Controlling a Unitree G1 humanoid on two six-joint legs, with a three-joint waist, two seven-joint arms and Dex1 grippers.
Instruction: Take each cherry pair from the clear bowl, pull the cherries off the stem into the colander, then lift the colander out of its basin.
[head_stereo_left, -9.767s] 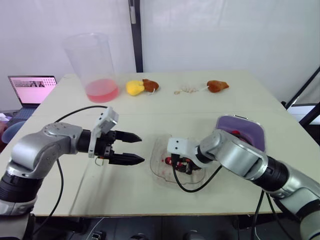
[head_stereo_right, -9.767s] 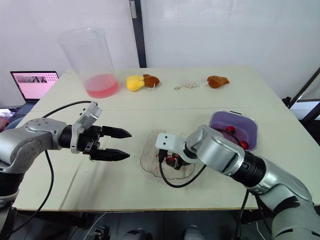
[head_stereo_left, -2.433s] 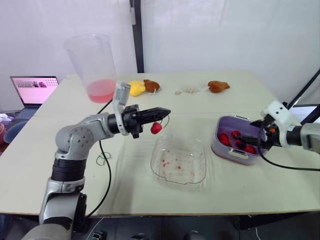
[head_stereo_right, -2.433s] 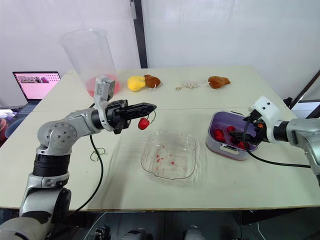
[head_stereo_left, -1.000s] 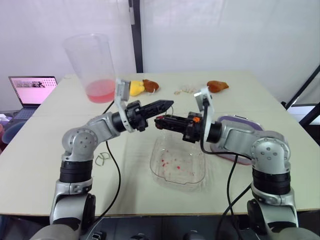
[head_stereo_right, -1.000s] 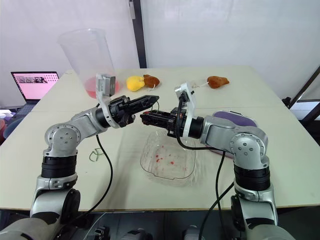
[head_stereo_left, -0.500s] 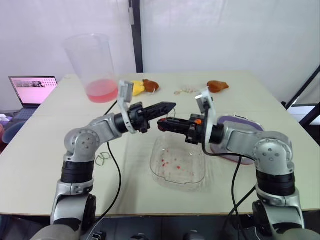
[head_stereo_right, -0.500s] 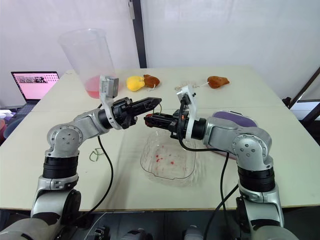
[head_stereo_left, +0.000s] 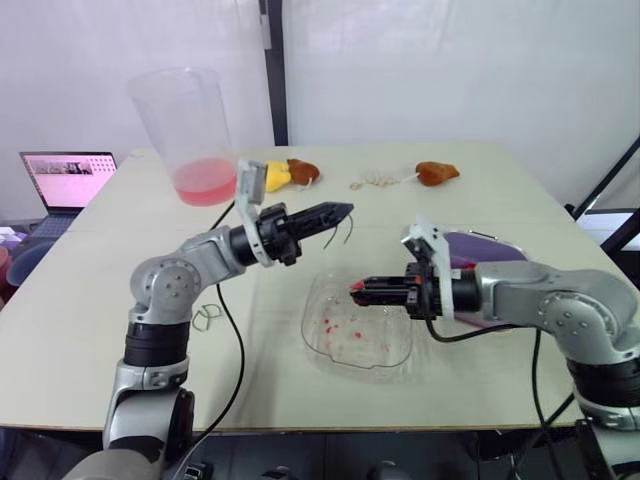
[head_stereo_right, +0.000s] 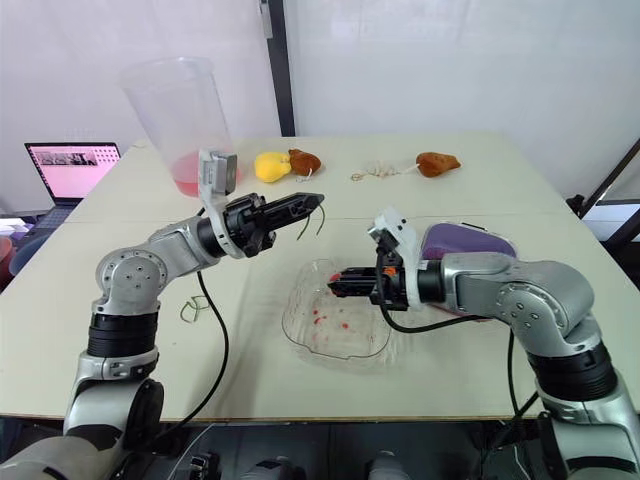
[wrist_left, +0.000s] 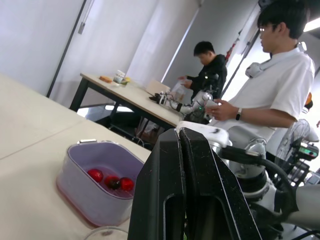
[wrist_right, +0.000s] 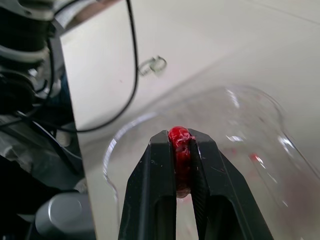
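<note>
Right claw (head_stereo_left: 356, 288): clamped on cherry (wrist_right: 180, 144)
Left claw (head_stereo_left: 345, 210): pinching stem (head_stereo_right: 318, 222)
Risk: cherry slips into bowl (head_stereo_left: 330, 350), missing colander (head_stereo_right: 470, 240)

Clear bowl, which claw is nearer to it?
Right. The right claw is over the bowl, gripping a cherry; the left claw, holding a stem, is raised beyond its far-left rim.

Bowl (head_stereo_left: 357, 330) centre front; colander (head_stereo_right: 465, 240) just right of it; beaker (head_stereo_left: 188, 130) back left; laptop (head_stereo_left: 68, 180) far left.
</note>
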